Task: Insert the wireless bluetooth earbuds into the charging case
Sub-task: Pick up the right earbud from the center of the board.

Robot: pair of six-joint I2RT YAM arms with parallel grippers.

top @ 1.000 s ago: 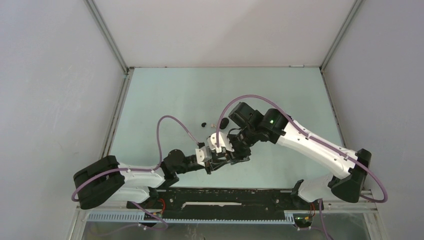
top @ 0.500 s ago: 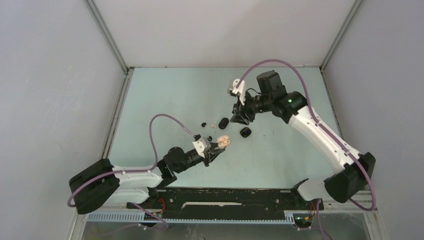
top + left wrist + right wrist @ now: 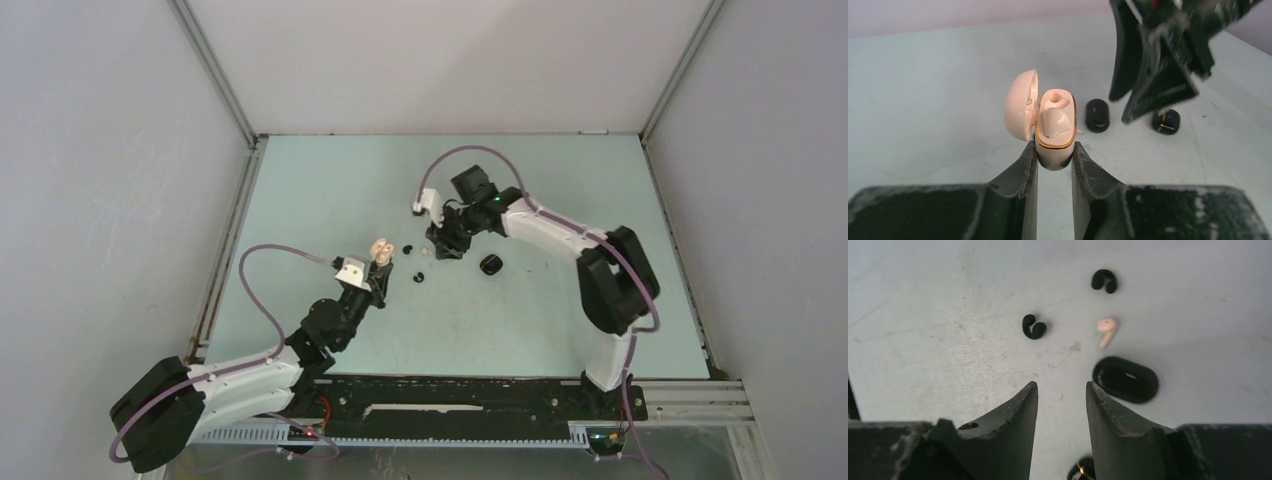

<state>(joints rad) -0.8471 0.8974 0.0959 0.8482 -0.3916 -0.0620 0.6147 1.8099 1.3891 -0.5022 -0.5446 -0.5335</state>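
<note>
Left end effector (image 3: pixel 1054 150) clamps an open pink case (image 3: pixel 1055 120); right end effector (image 3: pixel 1062 390), half open, empty, beside the black case (image 3: pixel 1125 380).

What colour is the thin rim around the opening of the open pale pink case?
Gold. The thin rim of the pale pink case shows best in the left wrist view.

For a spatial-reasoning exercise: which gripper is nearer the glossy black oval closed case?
Right. The right gripper hovers directly beside the black oval case; the left gripper stands farther off, shut on an open pink case.
</note>
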